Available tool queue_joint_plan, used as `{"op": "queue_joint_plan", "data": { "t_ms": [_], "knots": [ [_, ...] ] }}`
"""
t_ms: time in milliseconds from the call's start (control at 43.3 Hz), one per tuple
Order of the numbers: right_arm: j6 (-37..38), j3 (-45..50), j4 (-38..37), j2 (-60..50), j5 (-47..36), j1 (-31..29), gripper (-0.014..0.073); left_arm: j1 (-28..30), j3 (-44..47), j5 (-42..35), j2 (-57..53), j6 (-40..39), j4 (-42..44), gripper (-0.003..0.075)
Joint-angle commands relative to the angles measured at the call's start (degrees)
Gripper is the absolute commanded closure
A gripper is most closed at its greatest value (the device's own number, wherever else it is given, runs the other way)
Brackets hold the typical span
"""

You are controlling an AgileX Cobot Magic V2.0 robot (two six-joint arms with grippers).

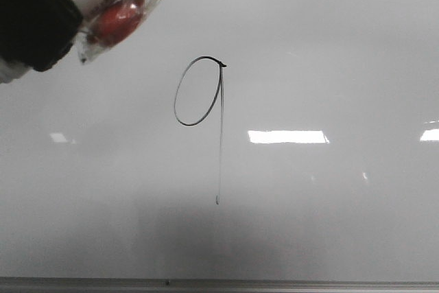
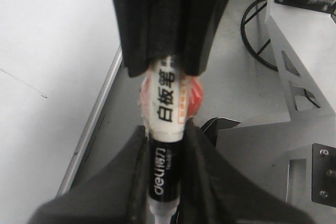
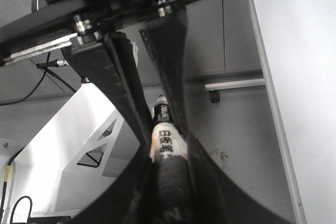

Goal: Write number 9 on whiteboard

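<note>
Below-right of fingers [image 1: 103,5]: number 9 [image 1: 202,97] on whiteboard [image 1: 329,53] | L+R fingers both clamp marker [image 1: 113,12]

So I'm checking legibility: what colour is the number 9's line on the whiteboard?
Black, thin, with a fainter tail; the number 9 shows best in the front view.

The left gripper [image 2: 167,129] has a marker [image 2: 167,145] filling the space between its fingers [image 2: 126,182], so nothing more can pass there. Beside the fingers, the whiteboard [image 1: 329,53] is bare around the number 9 [image 1: 202,101], with free room.
</note>
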Motion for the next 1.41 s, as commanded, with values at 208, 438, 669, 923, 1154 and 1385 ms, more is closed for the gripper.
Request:
{"op": "queue_joint_plan", "data": {
  "t_ms": [208, 438, 669, 923, 1154, 1385],
  "knots": [
    [-0.66, -1.91, 11.65, -3.82, -6.94, -1.42, -0.0067, -0.12, -1.68, -2.51, -0.15, -1.54, -2.44, 0.0739],
    [-0.60, 0.73, 10.84, -13.99, -7.98, -8.40, 0.0036, 5.09, -1.68, -5.99, 3.09, -11.08, 5.04, 0.0739],
    [-0.41, 15.21, 9.92, -29.48, -13.29, -19.66, 0.0058, 18.35, -1.68, -12.01, 6.19, -20.09, 7.84, 0.0739],
    [2.76, 35.77, 9.97, -48.63, -24.72, -25.60, 0.0289, 36.20, 1.79, -30.43, 8.73, -25.56, 6.51, 0.0739],
    [3.01, 42.17, 10.02, -57.16, -26.77, -25.66, 0.0641, 37.37, 6.52, -42.95, 13.63, -25.56, 4.15, 0.0739],
    [3.01, 42.17, 9.96, -57.28, -26.94, -25.66, 0.0663, 32.69, 6.50, -51.23, 20.46, -25.56, 4.15, 0.0739]
  ]
}}
